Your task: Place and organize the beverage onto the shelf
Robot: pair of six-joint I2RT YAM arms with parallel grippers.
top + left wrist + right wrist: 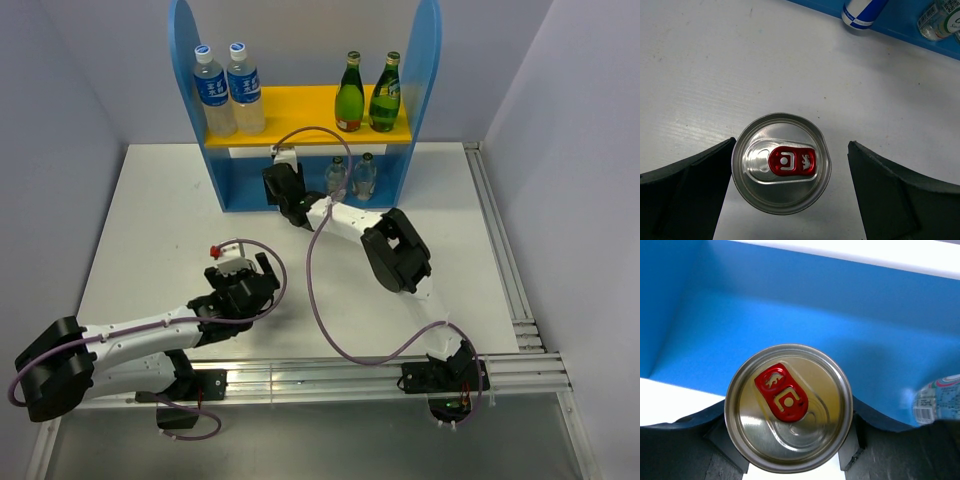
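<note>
A silver can with a red tab (781, 162) stands on the white table between the fingers of my open left gripper (790, 157). The left finger (687, 192) touches its rim and the right finger (900, 197) stands apart. In the top view the left gripper (243, 272) hides this can. My right gripper (788, 432) is shut on a second can (788, 407) at the lower level of the blue shelf (225, 170), left of two small clear bottles (350, 176). Two green bottles (366, 93) stand on the yellow board (300, 105).
Two taller clear bottles with blue labels (228, 88) stand at the left of the yellow board. The right arm (395, 250) stretches across the table's middle toward the shelf. An aluminium rail (510, 260) runs along the right edge.
</note>
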